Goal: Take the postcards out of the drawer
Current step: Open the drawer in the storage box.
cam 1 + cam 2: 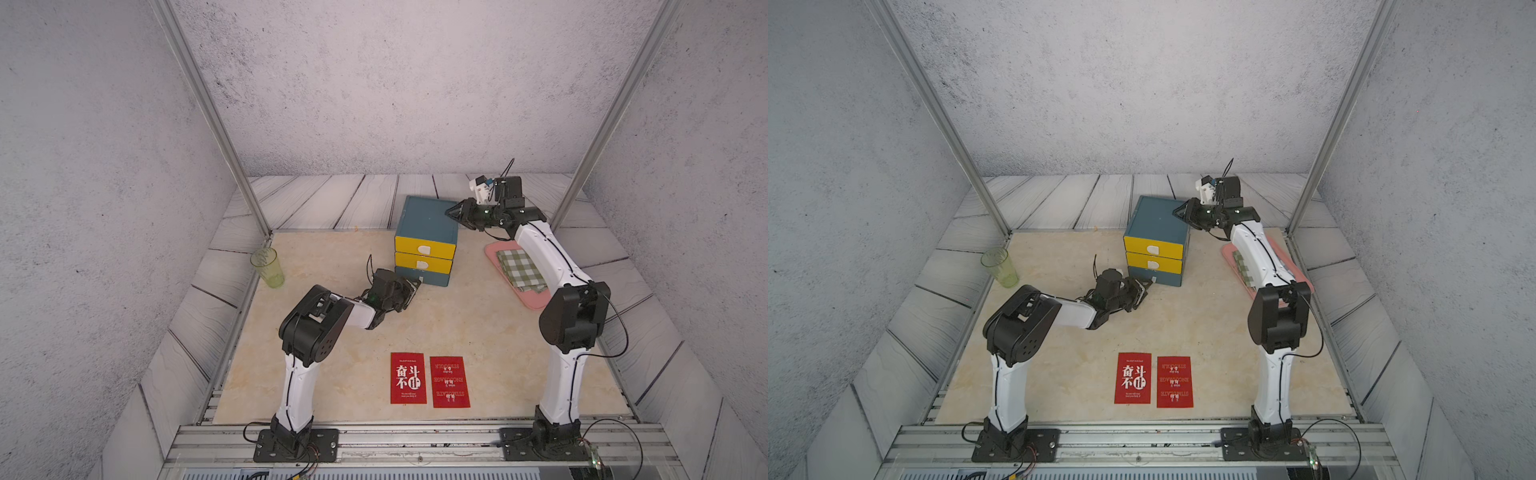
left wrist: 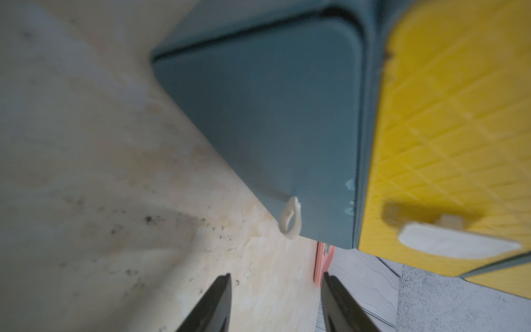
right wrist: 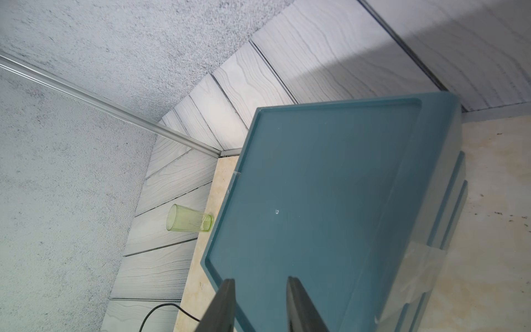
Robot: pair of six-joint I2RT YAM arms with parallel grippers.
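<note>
A flat red rectangular postcard with large white Chinese characters (image 1: 408,378) lies face up at the front of the beige marble-patterned table (image 1: 353,332). Just beside it lies a second red postcard with white English lettering (image 1: 449,382). Both are well apart from the small teal plastic drawer cabinet (image 1: 428,218) farther back. No third card is in view. The cabinet has two yellow drawers above a teal bottom drawer (image 2: 273,115), which looks pushed in. The left fingers (image 2: 212,301) are parted and empty, close in front of that drawer's small white loop handle (image 2: 290,218). The right fingers (image 3: 301,304) are also parted and empty, over the edge of the cabinet's flat top. A translucent green plastic cup (image 1: 268,267) stands at the table's left edge. A pink tray (image 1: 490,249) on the right holds a green-checked folded cloth (image 1: 521,270).
</note>
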